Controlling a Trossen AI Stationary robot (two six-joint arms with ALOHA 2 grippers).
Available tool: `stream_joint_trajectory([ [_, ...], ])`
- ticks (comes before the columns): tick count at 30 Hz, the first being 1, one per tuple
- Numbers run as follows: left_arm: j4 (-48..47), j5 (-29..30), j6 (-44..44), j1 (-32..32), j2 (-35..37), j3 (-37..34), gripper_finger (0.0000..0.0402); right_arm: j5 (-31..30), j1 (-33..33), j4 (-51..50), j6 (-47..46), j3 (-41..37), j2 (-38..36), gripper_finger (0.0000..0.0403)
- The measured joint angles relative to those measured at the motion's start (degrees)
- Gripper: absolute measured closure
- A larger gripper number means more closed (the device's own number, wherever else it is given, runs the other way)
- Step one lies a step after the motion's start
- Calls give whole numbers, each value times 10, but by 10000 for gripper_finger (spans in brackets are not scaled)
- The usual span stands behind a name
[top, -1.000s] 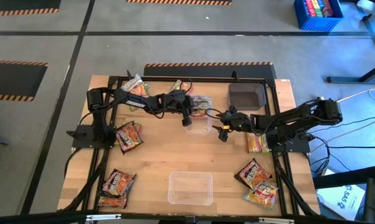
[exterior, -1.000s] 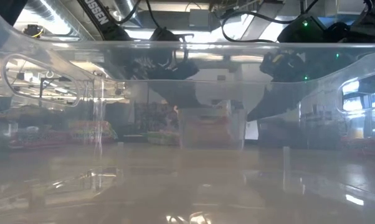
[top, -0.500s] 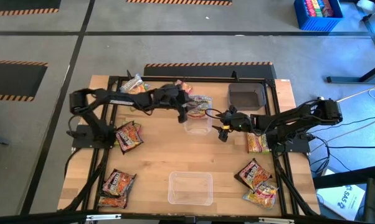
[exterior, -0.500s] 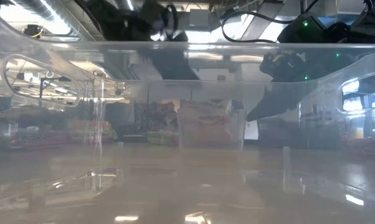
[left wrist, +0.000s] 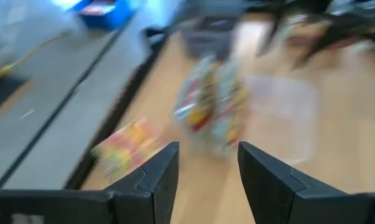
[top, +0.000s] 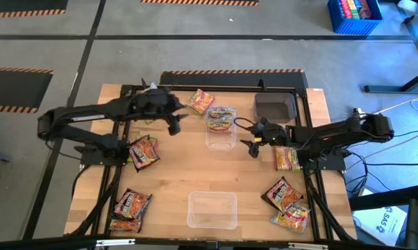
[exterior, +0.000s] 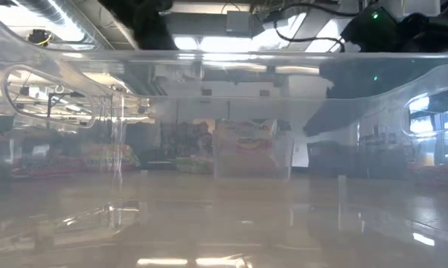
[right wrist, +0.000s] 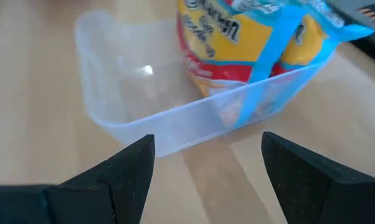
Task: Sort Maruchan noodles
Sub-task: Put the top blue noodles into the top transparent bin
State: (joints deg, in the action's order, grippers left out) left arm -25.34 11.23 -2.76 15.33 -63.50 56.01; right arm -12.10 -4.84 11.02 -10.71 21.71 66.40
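Note:
Two blue-and-yellow noodle packets stand in the far end of a clear tub (top: 221, 137) at mid-table, their tops above the rim (right wrist: 256, 43). My left gripper (top: 174, 127) hangs open and empty above the table, left of the tub; its wrist view looks at the packets (left wrist: 212, 106) between the open fingers (left wrist: 207, 168). My right gripper (top: 251, 146) is open and empty just right of the tub, fingers (right wrist: 206, 168) aimed at the tub's wall (right wrist: 194, 118). A yellow packet (top: 200, 102) lies beyond the tub.
Maroon packets lie at the left (top: 143, 151), near left (top: 131, 205) and near right (top: 282, 191). Yellow ones lie at the right (top: 287, 158) and near right (top: 292, 217). A dark grey tray (top: 275, 105) stands far right; a second clear tub (top: 212, 210) stands near the front edge.
My left gripper has come away from the tub, rising and drawing back toward the table's left edge. The blue-and-yellow packets stay behind in the tub's far end. My right gripper has hardly moved.

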Motion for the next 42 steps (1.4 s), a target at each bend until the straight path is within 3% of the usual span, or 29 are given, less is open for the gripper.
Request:
stream_joint_trajectory([
  [4,-65,110,57,0,21,0,243,44,0,-9,-23,0,-39,127],
  [7,-99,146,99,18,15,0,243,71,0,-4,-26,0,-52,127],
  [11,-124,126,142,88,-21,0,243,71,0,-6,-26,0,-54,127],
  [20,-129,28,149,327,-139,0,243,71,-1,-6,-26,0,-54,127],
  [24,-137,42,168,384,-198,0,243,65,-1,-6,-24,0,-54,127],
  [29,-138,75,160,410,-243,0,243,51,-1,-6,-19,0,-54,127],
  [34,-164,-5,134,405,-264,0,243,51,-1,-6,-13,0,-54,127],
  [39,-163,-128,114,382,-269,0,243,52,0,-6,-13,0,-54,127],
  [42,-162,-162,110,356,-269,0,243,52,0,-6,-14,0,-54,127],
])
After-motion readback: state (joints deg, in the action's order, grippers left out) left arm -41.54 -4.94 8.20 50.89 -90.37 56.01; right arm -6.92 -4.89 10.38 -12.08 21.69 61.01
